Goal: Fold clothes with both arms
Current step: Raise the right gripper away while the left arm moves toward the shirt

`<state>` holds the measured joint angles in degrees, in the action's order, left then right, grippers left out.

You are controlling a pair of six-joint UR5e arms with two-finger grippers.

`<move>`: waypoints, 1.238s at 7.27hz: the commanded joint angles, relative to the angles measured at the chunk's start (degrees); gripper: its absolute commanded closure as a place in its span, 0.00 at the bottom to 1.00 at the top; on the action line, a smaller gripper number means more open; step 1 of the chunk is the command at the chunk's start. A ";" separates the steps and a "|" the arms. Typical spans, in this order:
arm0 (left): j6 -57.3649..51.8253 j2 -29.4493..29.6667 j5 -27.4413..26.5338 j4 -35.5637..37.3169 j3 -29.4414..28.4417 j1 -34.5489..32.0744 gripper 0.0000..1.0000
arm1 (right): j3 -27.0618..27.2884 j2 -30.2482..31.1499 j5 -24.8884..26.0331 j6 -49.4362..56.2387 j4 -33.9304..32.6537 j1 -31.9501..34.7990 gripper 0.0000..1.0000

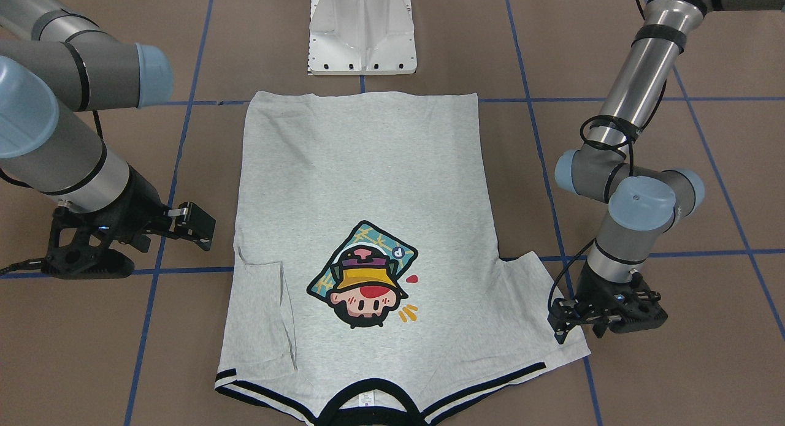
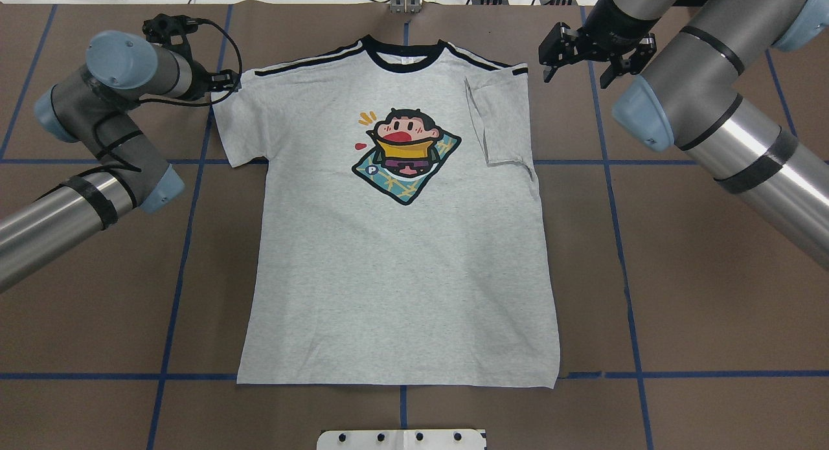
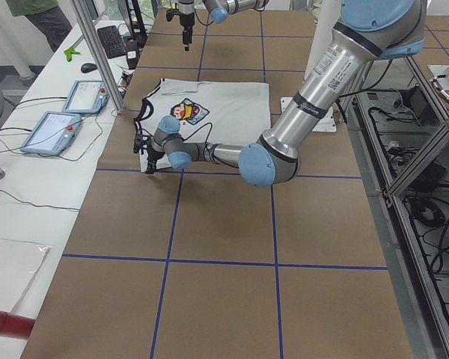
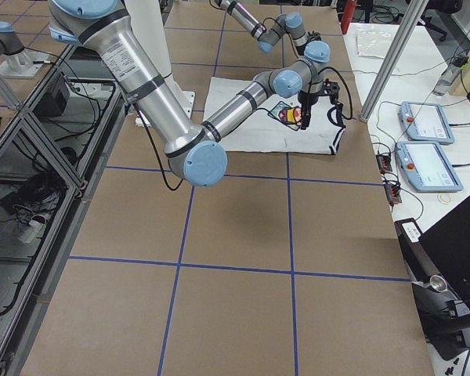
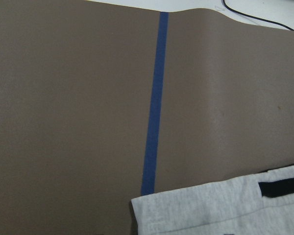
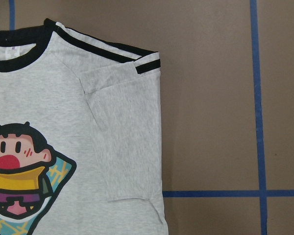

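The grey T-shirt (image 2: 395,275) lies flat on the table, print up, with its black neck band at the far edge from the robot. The sleeve on the robot's right (image 6: 127,142) is folded inward over the body. The other sleeve (image 1: 539,303) is spread out flat. My left gripper (image 1: 561,322) hovers at that sleeve's outer edge near the shoulder stripes, and it looks open and holds nothing. The left wrist view shows mostly bare table and the sleeve corner (image 5: 220,208). My right gripper (image 2: 576,55) hangs open over bare table, just outside the folded shoulder.
The white pedestal (image 1: 362,34) stands at the shirt's hem on the robot's side. Blue tape lines (image 2: 615,197) cross the brown table. Tablets (image 3: 52,131) and cables lie on a side bench beyond the far table edge.
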<state>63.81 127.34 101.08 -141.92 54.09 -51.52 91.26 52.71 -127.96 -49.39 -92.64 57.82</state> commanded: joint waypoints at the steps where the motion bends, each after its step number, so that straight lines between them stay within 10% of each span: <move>1: 0.00 0.02 -0.01 0.07 -0.21 0.01 0.52 | -0.03 -0.06 0.16 0.00 0.00 -0.16 0.00; 6: -0.70 0.02 0.08 0.42 0.22 0.01 1.00 | -0.30 -0.06 -0.01 0.00 0.09 -0.16 0.00; 9: -0.61 0.02 0.61 6.96 6.95 -0.25 1.00 | -0.30 -0.06 -0.10 0.09 0.09 -0.16 0.00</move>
<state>63.20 127.38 101.47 -139.25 57.09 -51.66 90.94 52.65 -128.02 -49.32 -92.55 57.66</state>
